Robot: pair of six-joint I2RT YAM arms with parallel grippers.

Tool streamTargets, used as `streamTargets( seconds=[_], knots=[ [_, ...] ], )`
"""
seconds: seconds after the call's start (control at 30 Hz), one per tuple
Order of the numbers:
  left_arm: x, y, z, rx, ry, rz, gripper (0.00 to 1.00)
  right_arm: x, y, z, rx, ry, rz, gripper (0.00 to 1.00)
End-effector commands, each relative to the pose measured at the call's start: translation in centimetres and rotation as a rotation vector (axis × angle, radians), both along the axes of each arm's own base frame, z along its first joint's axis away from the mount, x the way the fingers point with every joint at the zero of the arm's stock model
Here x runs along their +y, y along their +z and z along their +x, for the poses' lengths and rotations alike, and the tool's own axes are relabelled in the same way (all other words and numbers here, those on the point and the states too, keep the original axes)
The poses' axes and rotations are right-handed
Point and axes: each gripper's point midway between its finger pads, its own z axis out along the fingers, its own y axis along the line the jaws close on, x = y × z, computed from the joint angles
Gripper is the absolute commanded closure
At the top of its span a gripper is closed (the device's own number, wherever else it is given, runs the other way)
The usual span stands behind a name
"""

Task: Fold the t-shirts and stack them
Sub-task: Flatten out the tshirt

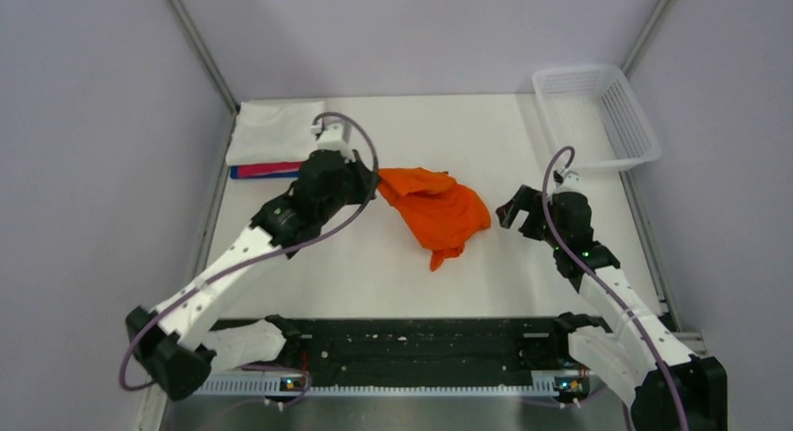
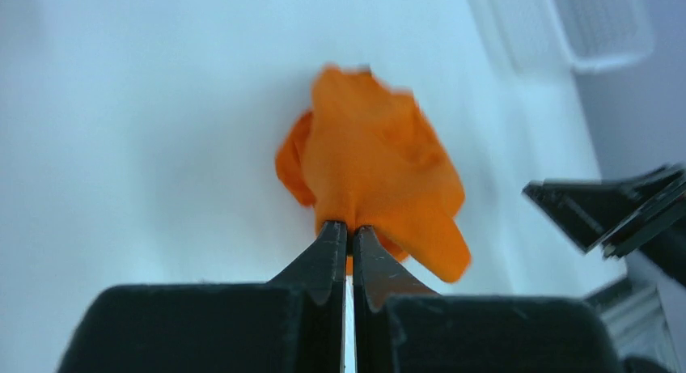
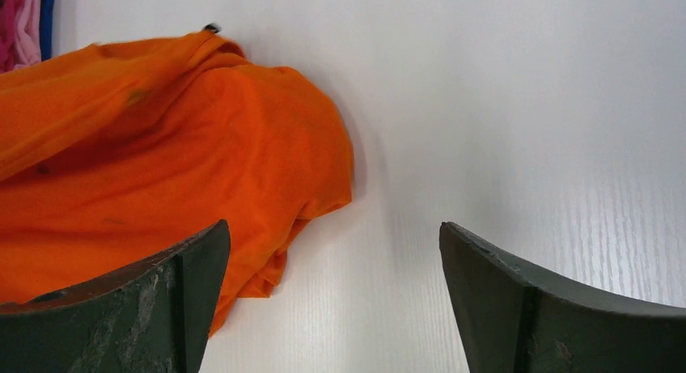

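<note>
From above, the left claw (image 1: 372,181) is clenched on an edge of the orange shirt (image 1: 435,209), which trails to its right over the white table (image 1: 468,122). The folded stack (image 1: 271,136), white over pink-red and blue, lies just behind and left of that claw. The right claw (image 1: 512,211) hangs released just right of the shirt, apart from it, and the basket (image 1: 598,113) sits well beyond it. Pale lilac walls (image 1: 93,169) enclose the table.

Left wrist: the jaws pinch orange cloth, and the rest spreads ahead over the blurred white surface.

Right wrist: the fingers (image 3: 162,292) stand wide apart. The shirt is heaped ahead and left, with bare, faintly grained table ahead and right.
</note>
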Motion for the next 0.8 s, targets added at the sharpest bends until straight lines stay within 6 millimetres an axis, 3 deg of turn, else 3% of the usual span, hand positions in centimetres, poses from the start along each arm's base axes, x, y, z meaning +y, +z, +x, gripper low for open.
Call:
streamTargets(
  seconds=[0.0,0.1,0.2,0.3,0.5,0.77],
  knots=[
    [10.3,4.2,-0.9,-0.193,0.408,0.065,1.00,1.1,1.1,0.6,-0.067,0.049,0.036,0.01],
    [15.9,5.8,-3.1,-0.261,0.618,0.054,1.00,2.0,1.3,0.6,-0.071,0.093,0.062,0.01],
    [18.8,6.8,-4.8,-0.308,0.711,0.031,1.00,3.7,1.2,0.7,-0.072,0.163,0.119,0.01],
    [19.2,6.7,-5.4,-0.318,0.716,0.009,1.00,5.7,0.7,0.8,-0.048,0.221,0.114,0.01],
    [19.4,5.6,-5.2,-0.292,0.736,0.034,1.00,12.6,-2.6,-0.2,0.062,0.385,0.015,0.06],
    [19.5,4.9,-5.1,-0.281,0.749,0.052,1.00,21.5,-6.7,-2.3,0.150,0.590,-0.106,0.26]
  ],
)
